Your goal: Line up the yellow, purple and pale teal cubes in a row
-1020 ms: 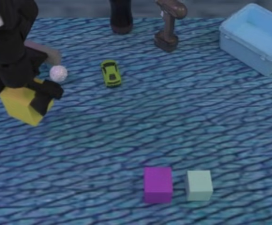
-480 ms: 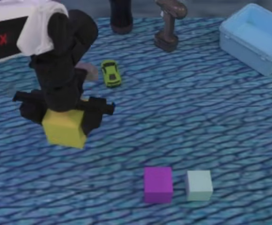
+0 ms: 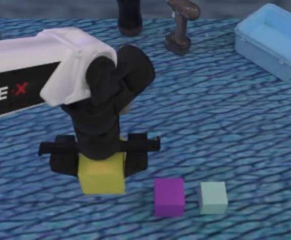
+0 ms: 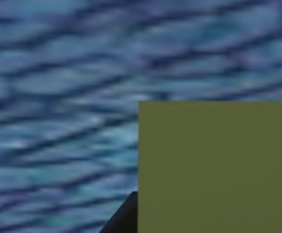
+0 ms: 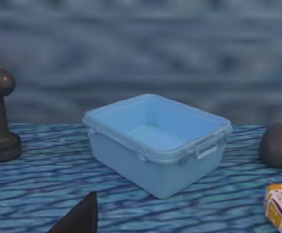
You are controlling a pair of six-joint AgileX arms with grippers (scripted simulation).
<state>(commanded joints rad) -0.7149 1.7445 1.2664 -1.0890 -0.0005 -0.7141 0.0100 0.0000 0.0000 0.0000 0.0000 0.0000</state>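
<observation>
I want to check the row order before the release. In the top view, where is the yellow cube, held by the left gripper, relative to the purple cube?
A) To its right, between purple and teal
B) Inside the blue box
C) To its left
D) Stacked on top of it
C: the left gripper holds the yellow cube left of the purple cube, with the pale teal cube on the purple one's right.

Largest cube (image 3: 102,175) left of middle cube (image 3: 169,196), smallest (image 3: 213,197) rightmost.
</observation>
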